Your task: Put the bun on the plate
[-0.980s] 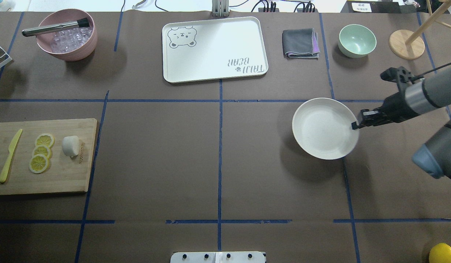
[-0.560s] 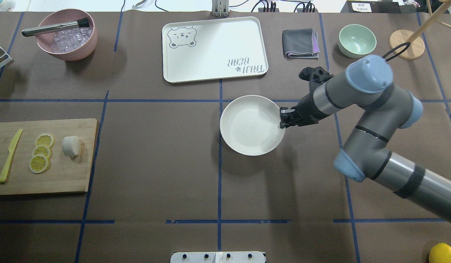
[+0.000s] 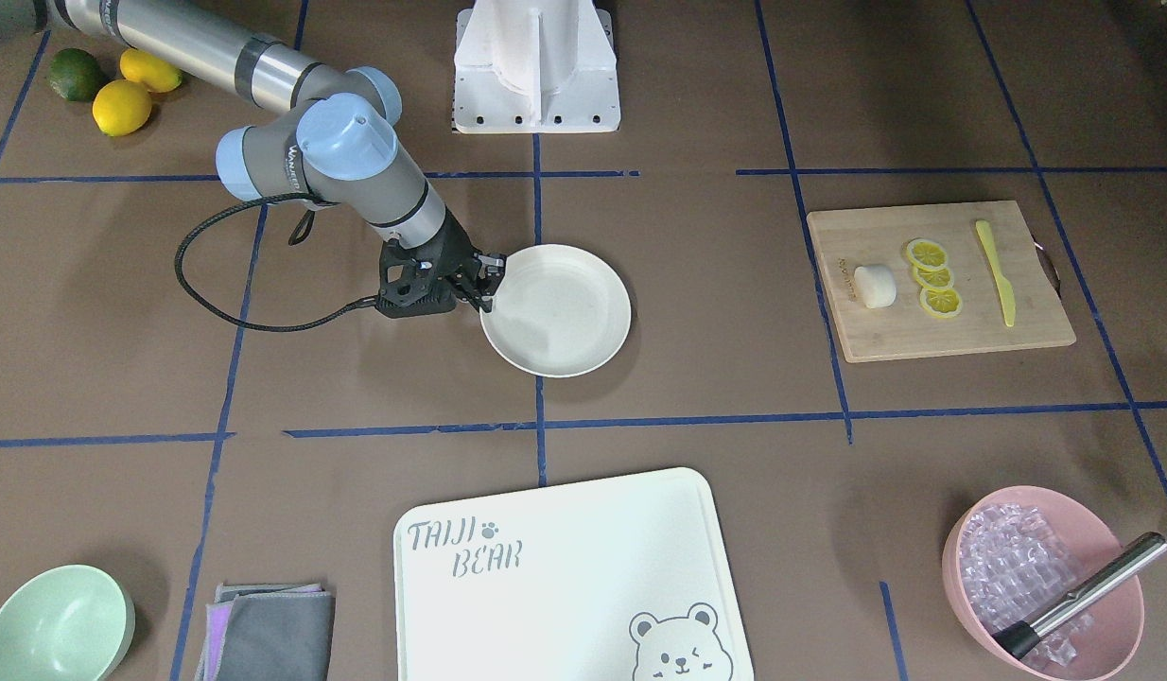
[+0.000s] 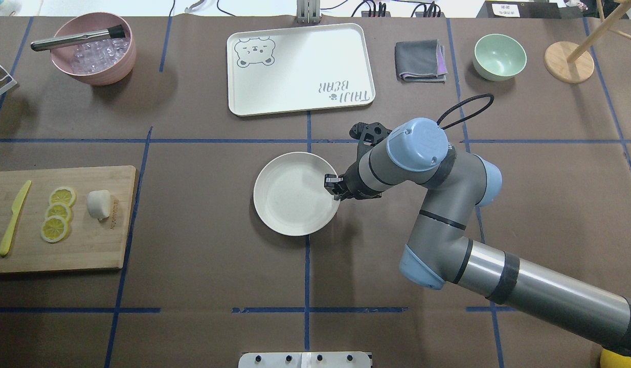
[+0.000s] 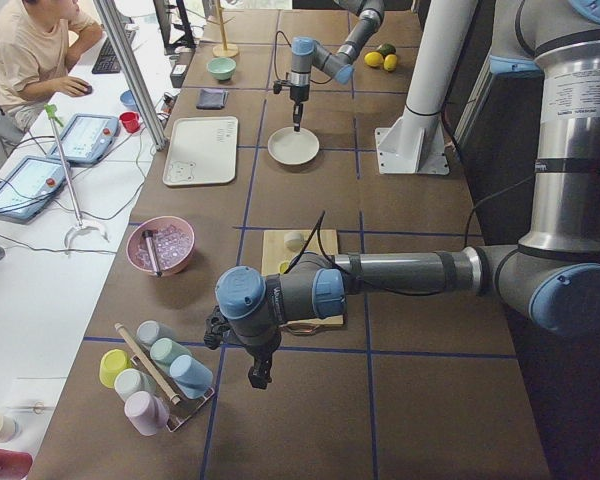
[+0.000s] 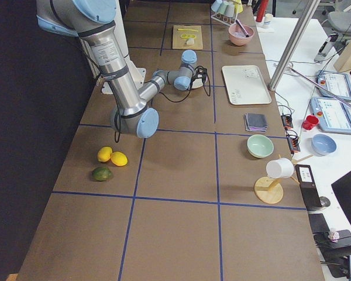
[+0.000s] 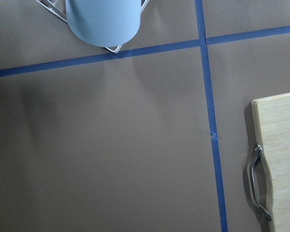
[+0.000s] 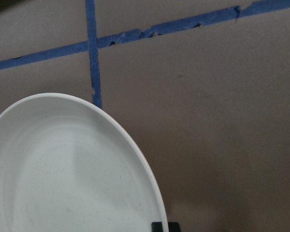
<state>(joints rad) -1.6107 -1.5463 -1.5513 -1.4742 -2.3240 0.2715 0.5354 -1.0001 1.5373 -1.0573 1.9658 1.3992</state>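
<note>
The white bun (image 4: 99, 204) sits on the wooden cutting board (image 4: 80, 245) at the table's left, beside the lemon slices (image 4: 57, 212). The cream plate (image 4: 290, 197) is at the table's centre. My right gripper (image 4: 332, 185) is shut on its right rim. In the front-facing view the gripper (image 3: 487, 284) pinches the plate (image 3: 565, 312) at its edge. The right wrist view shows the plate (image 8: 63, 174) from just above. My left gripper (image 5: 259, 377) hangs beyond the board's outer end, seen only in the exterior left view, so I cannot tell its state.
A white bear tray (image 4: 300, 69), a pink bowl of ice (image 4: 93, 48), a folded cloth (image 4: 422, 61), a mint-green bowl (image 4: 499, 56) and a wooden stand (image 4: 568, 61) line the far side. A yellow knife (image 4: 14, 217) lies on the board. A cup rack (image 5: 155, 375) stands near the left gripper.
My right arm has carried the plate leftward from the table's right side to its centre, and slightly nearer the robot. The bun and board have not moved.
</note>
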